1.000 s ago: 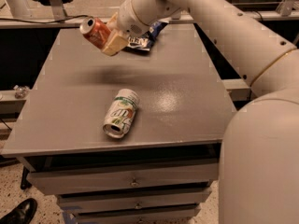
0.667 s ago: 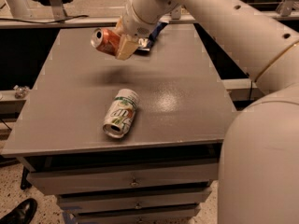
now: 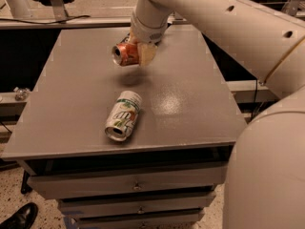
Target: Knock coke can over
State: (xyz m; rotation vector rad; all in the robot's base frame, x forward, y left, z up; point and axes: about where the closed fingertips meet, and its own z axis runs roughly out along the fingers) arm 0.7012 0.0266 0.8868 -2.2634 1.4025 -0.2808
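Now | fingers (image 3: pixel 147 55) grasping coke can (image 3: pixel 125 55) above table (image 3: pixel 71 104) rear-centre | 7UP can (image 3: pixel 123 116) lying near front edge | flanks bare

You can read no lettering on the coke can (image 3: pixel 124 55), only on the green-and-white can (image 3: pixel 123 115); the pincer (image 3: pixel 139 55) grips the former above the tabletop (image 3: pixel 200 104).

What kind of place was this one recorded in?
Likely a lab or workshop: a grey drawer cabinet as table, speckled floor, a black shoe nearby. The gripper holds the coke can above the cabinet's far end.
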